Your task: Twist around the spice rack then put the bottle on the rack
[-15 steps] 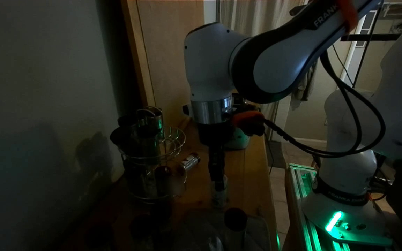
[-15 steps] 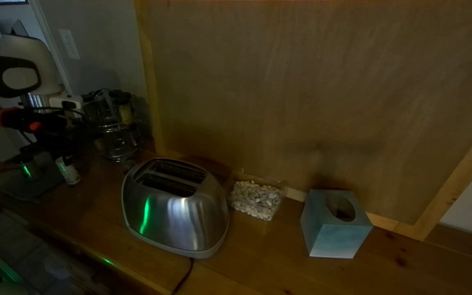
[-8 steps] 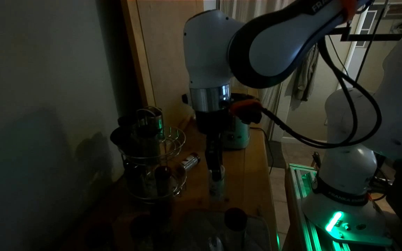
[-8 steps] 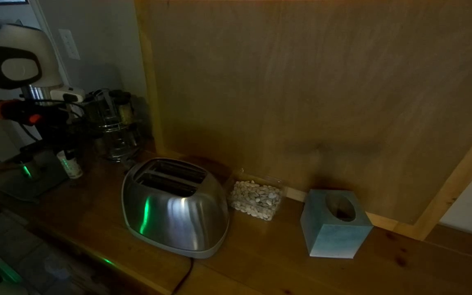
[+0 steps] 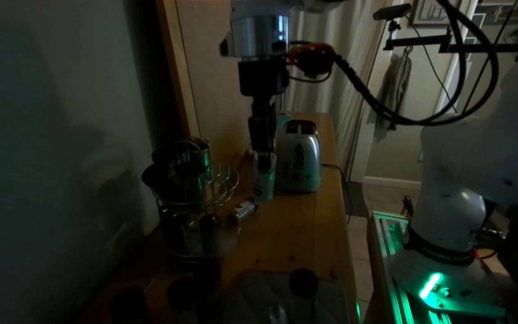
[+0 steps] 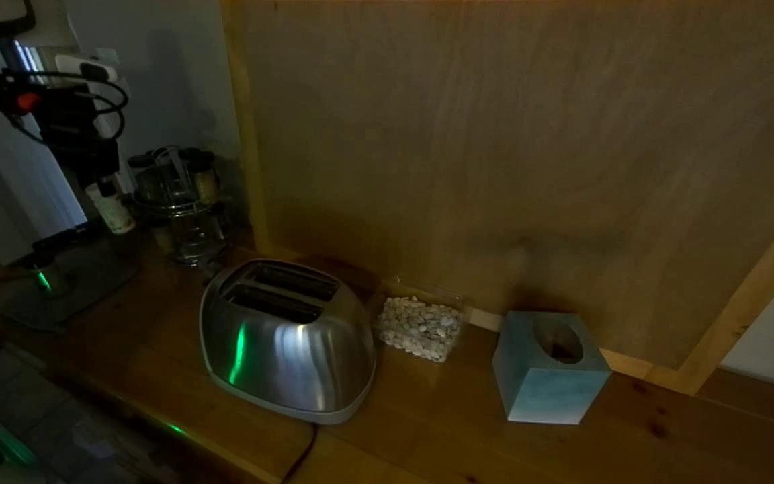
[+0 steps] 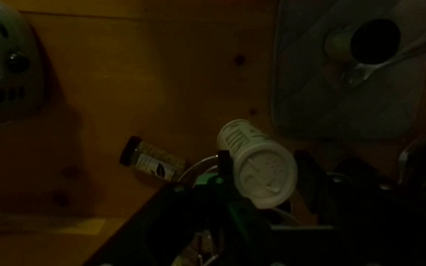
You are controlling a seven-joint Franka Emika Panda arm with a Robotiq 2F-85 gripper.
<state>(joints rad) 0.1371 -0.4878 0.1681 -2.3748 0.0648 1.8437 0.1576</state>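
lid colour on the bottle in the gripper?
The lid looks off-white in this dim light; best seen in the wrist view.

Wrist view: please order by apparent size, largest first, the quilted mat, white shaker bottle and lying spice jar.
1. Quilted mat
2. White shaker bottle, held nearer the camera
3. Lying spice jar

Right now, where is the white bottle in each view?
In an exterior view: white bottle near the center.
In an exterior view: white bottle at left, near mid-height.
In the wrist view: white bottle just below-right of center.
Shared landmark: toaster, cropped at wrist view's upper left.
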